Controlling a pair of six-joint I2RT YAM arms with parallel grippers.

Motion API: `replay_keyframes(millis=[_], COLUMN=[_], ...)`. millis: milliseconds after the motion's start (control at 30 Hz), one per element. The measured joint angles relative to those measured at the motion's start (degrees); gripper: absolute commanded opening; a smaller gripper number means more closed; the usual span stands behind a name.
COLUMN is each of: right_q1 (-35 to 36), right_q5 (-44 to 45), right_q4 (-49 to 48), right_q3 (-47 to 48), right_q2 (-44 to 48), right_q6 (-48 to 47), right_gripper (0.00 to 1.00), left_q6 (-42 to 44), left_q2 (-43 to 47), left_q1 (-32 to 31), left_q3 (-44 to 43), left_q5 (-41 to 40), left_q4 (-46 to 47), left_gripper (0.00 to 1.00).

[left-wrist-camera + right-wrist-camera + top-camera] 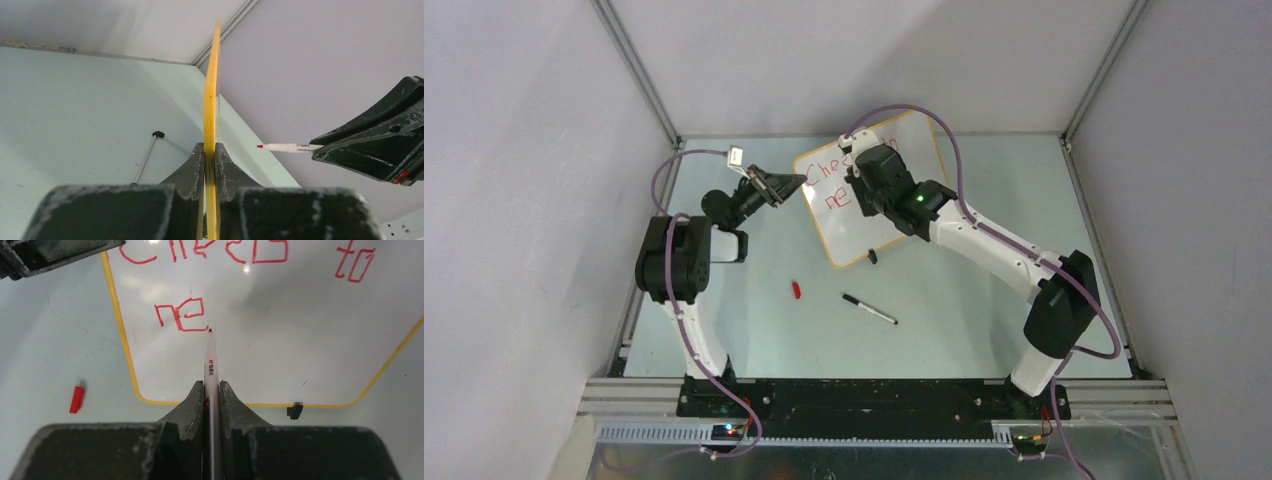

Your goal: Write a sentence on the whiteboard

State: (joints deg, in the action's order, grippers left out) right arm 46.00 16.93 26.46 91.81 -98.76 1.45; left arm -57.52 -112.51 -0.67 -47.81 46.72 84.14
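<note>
Item 1 – tabletop (984, 330): pale green, walled on three sides, arm bases along the near edge.

Item 2 – pen (869, 308): white barrel with a black end, lying loose on the near middle of the tabletop, slanted, touching nothing else.

Item 3 – cap (796, 290): small and red, lying just left of the pen and apart from it, short of the board's near left corner.

Item 4 – whiteboard (879, 215): glossy white with a yellow-orange rim, at the far middle of the tabletop, turned at an angle. One black clip foot (295, 411) sits on its near edge. It leans at a slant.

Item 5 – sentence (195, 315): red handwriting in two rows, "Cheers to" above and "ne" below at the left.

Item 6 – left end effector (211, 150): jaws pinched tight on the whiteboard's left rim, the board seen edge-on between them.

Item 7 – right end effector (212, 386): over the board, jaws closed on a red marker (211, 357) with a white barrel. The marker's tip sits at the end of the bottom stroke of the "e".
</note>
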Motion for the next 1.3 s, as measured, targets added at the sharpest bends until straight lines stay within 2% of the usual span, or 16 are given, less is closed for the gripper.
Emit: replay_keyframes(millis=[467,1300], right_q1=[-2.1,-2.3], right_q5=[0.4,-2.3], right_q4=[-5.5,-9.5], right_q3=[-8.0,-8.2], right_q2=[1.0,1.7], right_q6=[0.2,1.5], right_gripper=[0.0,0.0], left_q6=[0.0,0.0], left_q2=[0.0,0.0], left_q1=[0.0,0.0], left_q3=[0.0,0.0], left_q5=[0.0,0.0], left_q4=[0.0,0.0], left_gripper=[0.0,0.0])
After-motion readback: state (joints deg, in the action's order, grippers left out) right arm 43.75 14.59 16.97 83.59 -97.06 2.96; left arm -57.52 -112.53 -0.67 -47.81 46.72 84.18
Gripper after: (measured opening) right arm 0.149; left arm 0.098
